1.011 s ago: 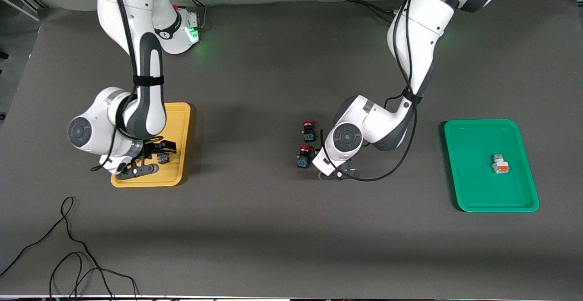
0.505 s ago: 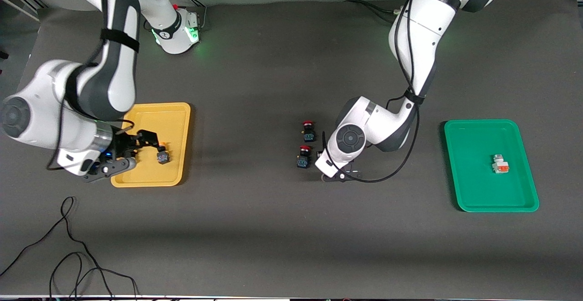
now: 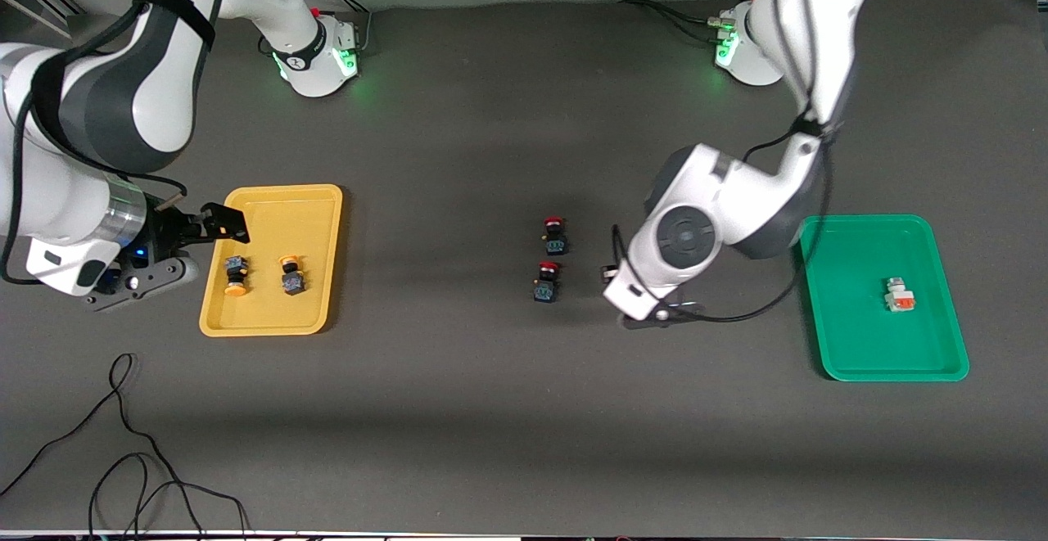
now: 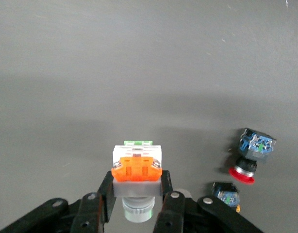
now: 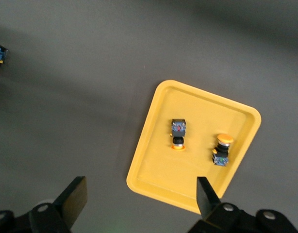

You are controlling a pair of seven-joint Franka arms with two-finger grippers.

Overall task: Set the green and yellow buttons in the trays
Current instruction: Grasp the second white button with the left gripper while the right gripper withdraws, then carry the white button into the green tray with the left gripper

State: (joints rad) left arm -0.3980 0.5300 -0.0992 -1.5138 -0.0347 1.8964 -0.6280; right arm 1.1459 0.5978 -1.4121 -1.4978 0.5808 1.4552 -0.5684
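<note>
- Left gripper point(image 4: 138, 201) is clamped on a white button point(image 4: 137, 167) with an orange-red face; it hangs over the bare table between the red-capped switches and the green tray point(image 3: 851, 353).
- In the front view the left arm's wrist hides the held button and the fingers.
- Grip sits on the grey lower block, one finger each side, flat faces. Good spot, since the round grey cap below would probably roll out.
- Button looks small, light, hard plastic, and smooth, so it may slip if squeezed off-centre. Not fragile-looking.
- The other white button point(image 3: 899, 295) already lies in the green tray, about mid-tray.
- Right gripper point(image 5: 141, 204) has its fingers spread wide and empty, up over the yellow tray's point(image 3: 270, 324) edge at the right arm's end of the table.
- Two yellow-capped buttons lie in the yellow tray: one point(image 3: 236, 274) beside the other point(image 3: 291, 274), apart, both tipped on their sides.
- Those have dark squarish bodies and are best pinched across the body, not the domed cap.
- Two red-capped switches point(image 3: 550, 259) sit mid-table, near each other; not for the trays.
</note>
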